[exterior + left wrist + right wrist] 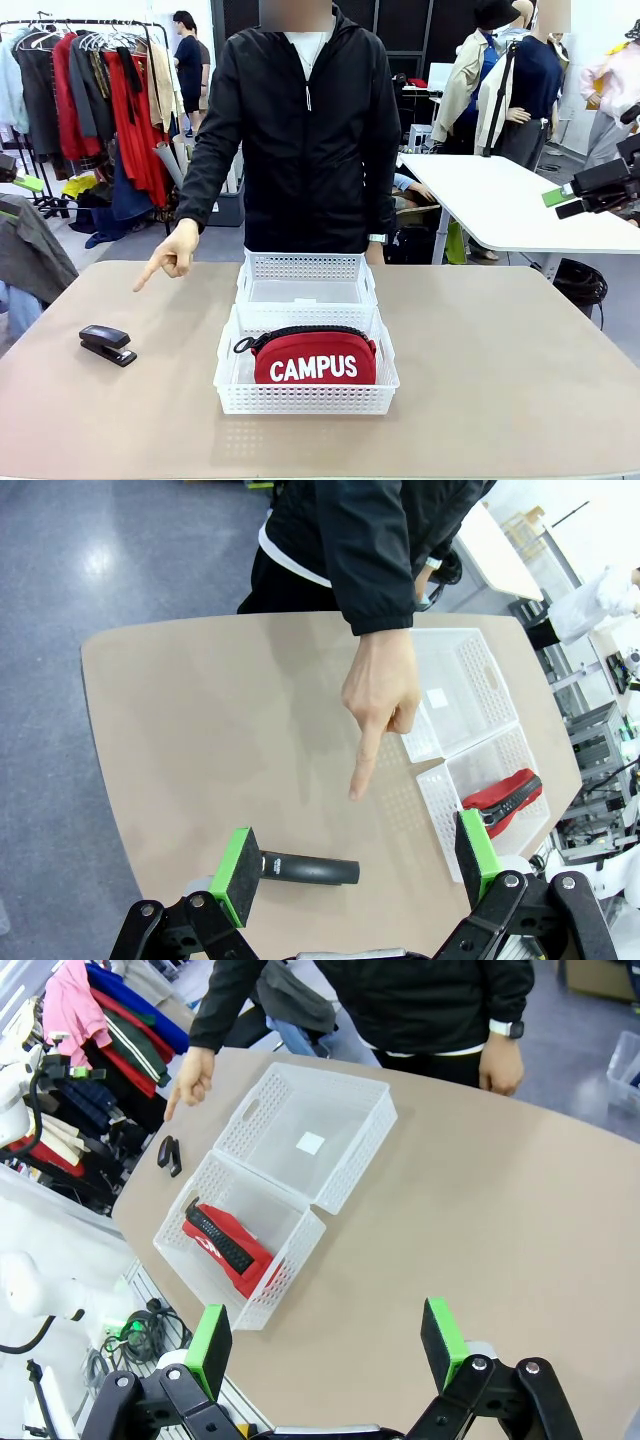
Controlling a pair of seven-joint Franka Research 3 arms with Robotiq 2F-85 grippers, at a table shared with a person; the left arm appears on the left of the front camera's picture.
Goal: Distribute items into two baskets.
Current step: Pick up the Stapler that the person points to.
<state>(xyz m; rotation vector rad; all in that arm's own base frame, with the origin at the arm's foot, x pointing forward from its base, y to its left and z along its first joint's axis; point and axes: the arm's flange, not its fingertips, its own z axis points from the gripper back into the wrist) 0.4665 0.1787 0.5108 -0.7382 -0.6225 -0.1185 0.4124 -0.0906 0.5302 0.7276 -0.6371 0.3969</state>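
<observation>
- The red pouch (pixel 315 358) stands on its long edge in the near basket (pixel 305 400), zip uppermost. Its long axis runs left to right across the bench (pixel 500 380), and the "CAMPUS" lettering faces the robot's side.
- The far basket (pixel 305 267) touches the near one, end to end.
- The black stapler (pixel 107 345) lies flat on the bench well to the left of the baskets, its long axis roughly left to right and slightly skewed.
- A person's hand (pixel 175 255) points a finger down toward the bench near the stapler.
- The left tool (pixel 355 855) hangs above the stapler with its jaws wide and nothing held.
- The right tool (pixel 325 1345) is wide too, over bare bench.
- The bench top is smooth and tan.
- Behind it are a clothes rack (pixel 100 90) on the left, a white table (pixel 500 195) on the right, and a grey floor.
</observation>
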